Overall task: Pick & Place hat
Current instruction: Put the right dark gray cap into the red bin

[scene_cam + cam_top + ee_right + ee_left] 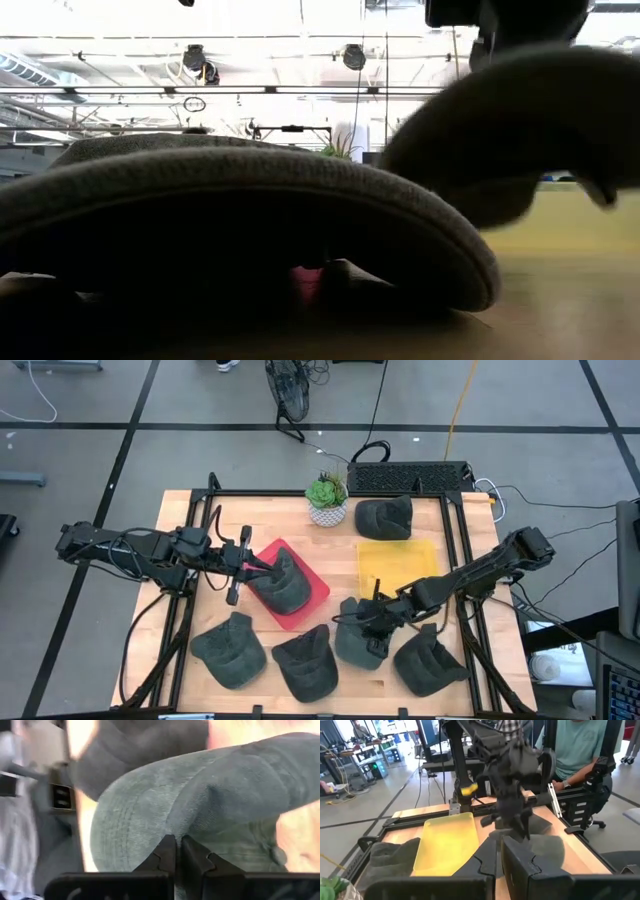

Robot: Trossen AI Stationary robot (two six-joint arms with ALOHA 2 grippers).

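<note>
Several dark grey caps lie on the wooden table. One cap (283,582) rests on a red tray (316,592). My left gripper (258,567) hovers at that cap's left edge with its fingers (490,856) shut and nothing between them. My right gripper (368,622) is shut on another cap (360,642) near the front middle. That cap also shows in the right wrist view (200,805) and in the low view (520,120), where it looks raised off the table. A yellow tray (398,565) lies just beyond it. My right gripper pinches a raised fold of the cap's crown (174,827) between its two fingers, a little way from the top button (278,855). The fingers come slanting down from the table's right side. In the low view the cap hangs below the gripper, apparently off the table.
Other caps lie at the front left (228,650), front middle (305,660), front right (430,665) and far side (385,517). A potted plant (327,500) stands at the far edge. A person (580,745) sits beyond the table's right side. A black frame (465,610) borders the table.
</note>
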